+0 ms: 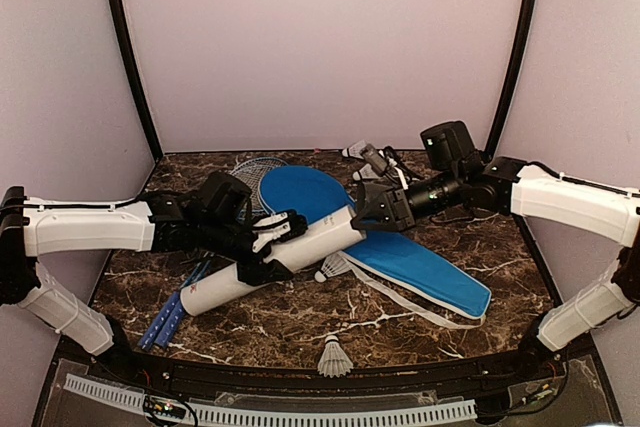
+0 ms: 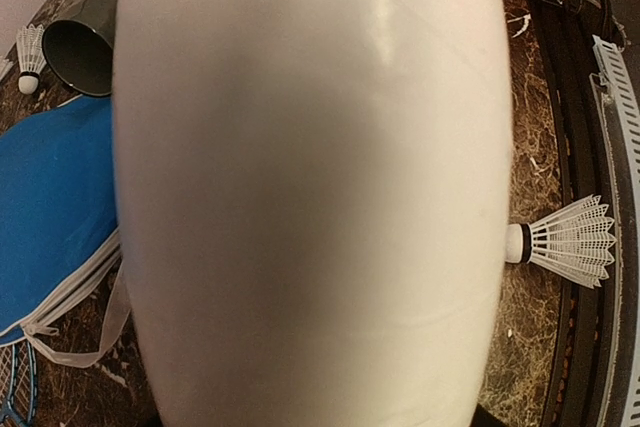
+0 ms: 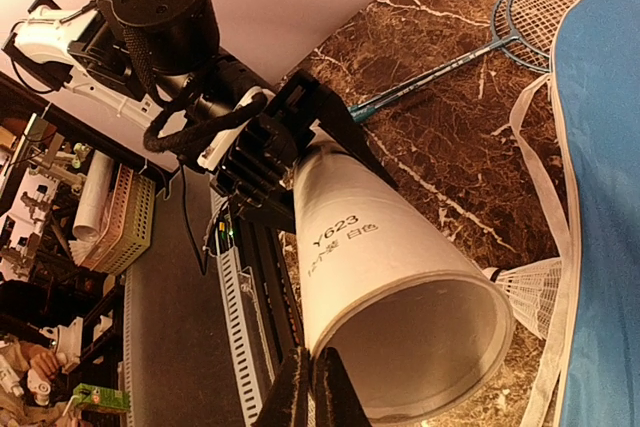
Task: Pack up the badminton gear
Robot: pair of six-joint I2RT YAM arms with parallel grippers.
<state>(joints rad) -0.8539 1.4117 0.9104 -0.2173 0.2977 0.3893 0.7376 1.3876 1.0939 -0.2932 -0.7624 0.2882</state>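
My left gripper [image 1: 275, 247] is clamped round the middle of the white tube [image 1: 325, 237], holding it slanted across the surface [image 1: 300, 332] with its open end above the blue bag [image 1: 420, 272]. I judge the tube light and stiff but thin-walled and glossy. It could slip, or dent under a hard squeeze, so mid-body, where the hold sits, looks the right place. My right gripper [image 3: 312, 389] is fully closed just at the rim of that open mouth; whether it nips the wall or merely rests against it I cannot tell. The top view gives me the layout: the rackets [image 1: 170, 319] lie beneath the tube, and one shuttlecock [image 1: 335, 357] sits alone near the front edge. Only the right wrist view looks into the tube, and the part of the bore I can see holds nothing. The left wrist view is nearly all tube, yet it catches a dark cap [image 2: 78, 55] beside the bag, which I cannot pick out from above. I'd take the shuttlecocks by the cork, since feathers crush.
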